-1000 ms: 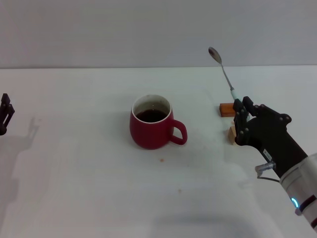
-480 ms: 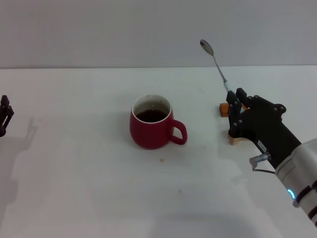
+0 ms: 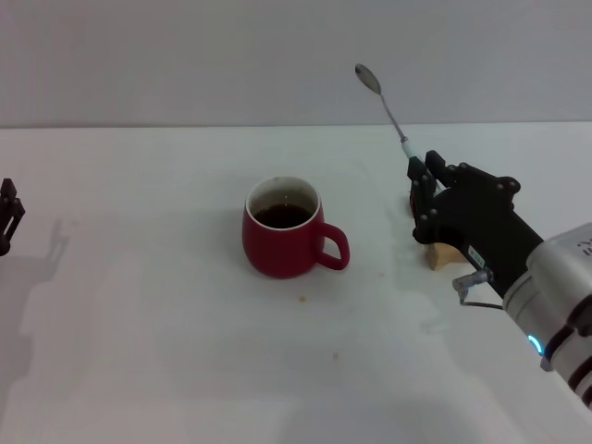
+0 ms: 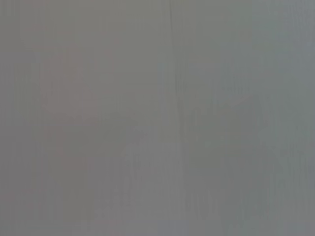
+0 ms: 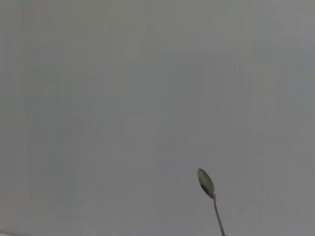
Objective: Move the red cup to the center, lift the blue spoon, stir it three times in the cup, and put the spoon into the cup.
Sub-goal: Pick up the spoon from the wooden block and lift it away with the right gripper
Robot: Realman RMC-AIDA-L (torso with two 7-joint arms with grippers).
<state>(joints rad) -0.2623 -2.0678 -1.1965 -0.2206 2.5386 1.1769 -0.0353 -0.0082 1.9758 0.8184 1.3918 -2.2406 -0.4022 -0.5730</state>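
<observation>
A white table seen from the robot's head. Near the middle stands the red cup, upright, with dark liquid inside and its loop handle turned toward the robot's right. To the right of it, apart from the cup, the right gripper is clenched on the blue spoon by its handle; almost all of the pale handle is hidden in the grip, and the grey neck and bowl stick up and lean toward the cup side, clear of the table. A tan block lies on the table partly behind the gripper. The left gripper sits parked at the table's far left edge; whether its fingers are apart cannot be told

The spoon looks light, thin, stiff and smooth, so it may twist in a pinch; the handle is the right place to hold. The cup looks heavy and stable, but its liquid could spill

The right wrist view shows only the spoon's bowl and neck against a plain wall; the left wrist view shows only blank grey. Only the head view shows the cup
</observation>
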